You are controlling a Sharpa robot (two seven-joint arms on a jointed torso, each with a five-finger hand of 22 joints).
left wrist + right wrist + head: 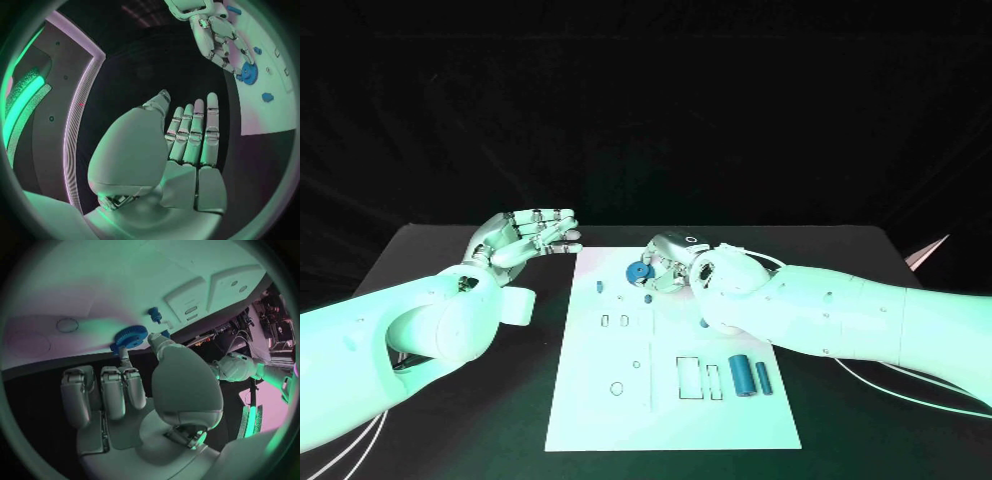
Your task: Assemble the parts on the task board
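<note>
Two blue cylinders (750, 376) lie near the task board's (617, 420) front. Right hand (678, 262) pinches a blue gear (639, 270) at the far end. Left hand (528, 235) is open flat w/ nothing in it, beside the board.

The left hand (181, 150) lies with its palm showing and its fingers (187, 127) straight, held side by side, gripping nothing, over the dark worktop (144, 65). Beyond the fingertips the white task board (265, 120) lies on the worktop. The right hand (215, 35) reaches down to the board, and its fingers touch a blue gear (249, 73) at the board's edge. Near the gear, three small blue parts sit apart on the board: one (267, 97) just beside it, another (257, 50) further along, and a third (234, 9) beside the right wrist.
</note>
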